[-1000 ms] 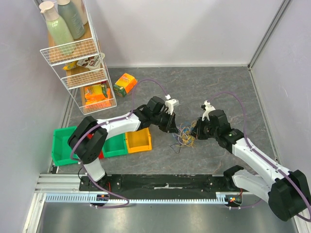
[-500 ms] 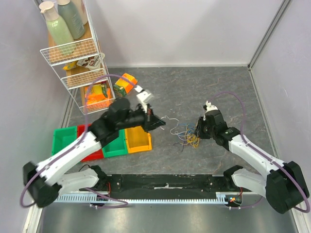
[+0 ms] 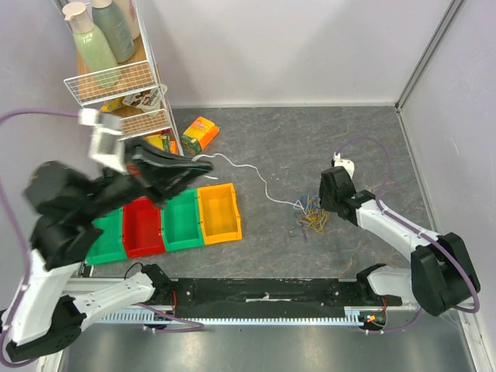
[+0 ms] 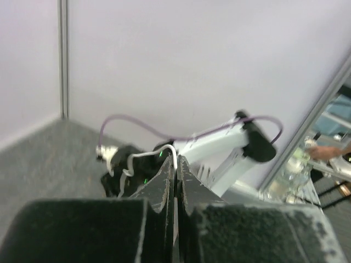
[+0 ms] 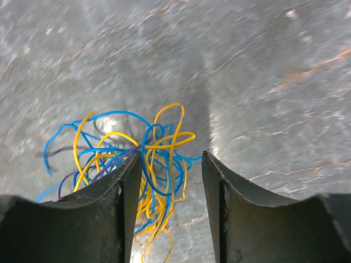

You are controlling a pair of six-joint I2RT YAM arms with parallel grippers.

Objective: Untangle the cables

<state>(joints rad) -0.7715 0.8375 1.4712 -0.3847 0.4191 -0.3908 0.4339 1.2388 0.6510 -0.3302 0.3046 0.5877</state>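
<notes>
**Item 1, left claw** (image 4: 175, 164). We found it closed tight, its two dark, matt fingers (image 4: 163, 183) pressed flat together. A thin white cable (image 4: 174, 155) was pinched between the tips. The arm was raised high over the left of the table (image 3: 310, 147). In the top view we saw the white cable run in a slack curve from the claw, right and nearer, to the bunch.

**Item 2, right claw** (image 5: 169, 164). We found it open, its black fingers (image 5: 123, 197) standing clearly apart, pointing down at the bunch. Several strands lay in the gap, but the fingers were not pressed on any. We could not tell whether the tips touched the table.

**Item 3, cables** (image 3: 311, 219). They formed a small loose knot of thin, glossy wire loops. Most were blue and yellow, with a few darker strands. The knot lay on the table right of centre, directly under the right claw.

**Item 4, table.** It had a grey, stone-patterned surface with a faint sheen.

**Item 5, bins.** They were open plastic trays in a row at the near left. We counted a red one (image 3: 142, 229), a green one (image 3: 180, 221) and an orange-yellow one (image 3: 218, 213), with another green one partly behind the left arm.

**Item 6, white wire rack** (image 3: 116, 85). It stood at the far left and carried pale bottles (image 3: 93, 43) and bright packets.

**Item 7, orange and green packet** (image 3: 200, 133). It lay on the table beside the rack, its print too small for us to read.
</notes>
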